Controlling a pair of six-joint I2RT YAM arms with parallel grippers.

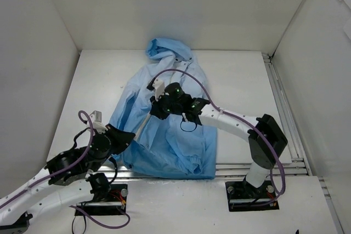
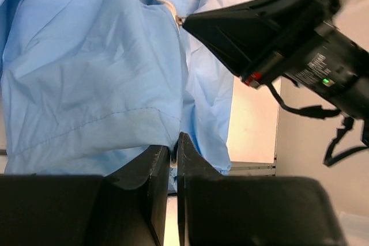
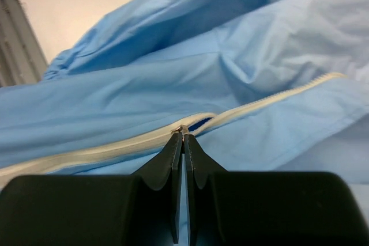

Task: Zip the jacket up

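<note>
The light-blue jacket (image 1: 164, 119) lies on the table, hood at the far end, hem at the near edge. Its white zipper strip (image 3: 104, 149) runs down the front, joined on one side of the slider and split beyond it. My right gripper (image 3: 183, 133) is shut on the zipper pull (image 3: 182, 128), about halfway up the jacket (image 1: 159, 105). My left gripper (image 2: 173, 145) is shut on the jacket's bottom hem (image 2: 104, 136), at the bottom end of the zipper. The right gripper also shows in the left wrist view (image 2: 190, 20) at the zipper.
White walls enclose the table on three sides. A metal rail (image 1: 282, 108) runs along the right side and another along the near edge (image 1: 258, 165). The right arm's purple cable (image 1: 192, 78) loops over the jacket.
</note>
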